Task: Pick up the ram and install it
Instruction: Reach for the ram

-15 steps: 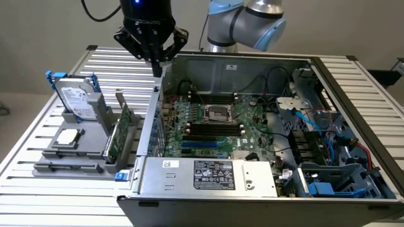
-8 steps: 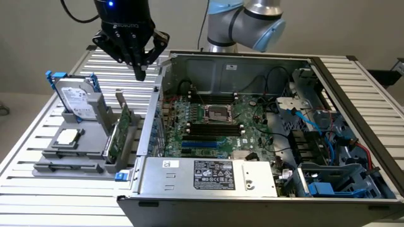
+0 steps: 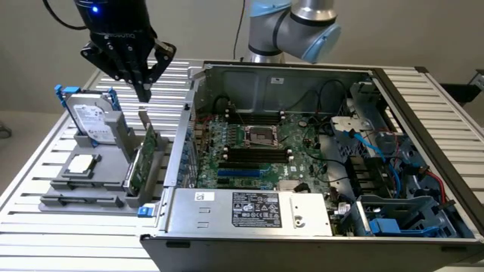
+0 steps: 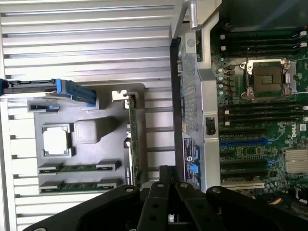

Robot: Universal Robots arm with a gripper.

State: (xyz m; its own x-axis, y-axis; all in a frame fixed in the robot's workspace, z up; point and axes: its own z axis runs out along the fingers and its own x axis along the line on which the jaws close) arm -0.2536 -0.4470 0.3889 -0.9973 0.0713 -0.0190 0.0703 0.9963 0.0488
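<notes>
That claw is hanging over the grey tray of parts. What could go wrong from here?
1. The gripper hovers over the tall expansion card, not the ram sticks; it might bump or grab the wrong board.
2. The upright hard drive stands close beside, so a descent could clip it.
3. The black motherboard slots are narrow; a tilted stick may jam.

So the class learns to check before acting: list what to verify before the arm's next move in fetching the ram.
1. Ram available: ok. Two ram sticks lie in holders on the grey tray.
2. Ram picked up: not ok. Both sticks are in the tray.
3. Gripper over the ram: not ok. It hovers above the tall expansion card.
4. Computer case open: ok. The motherboard is exposed.
5. Memory slots free: ok. They look empty.
</notes>
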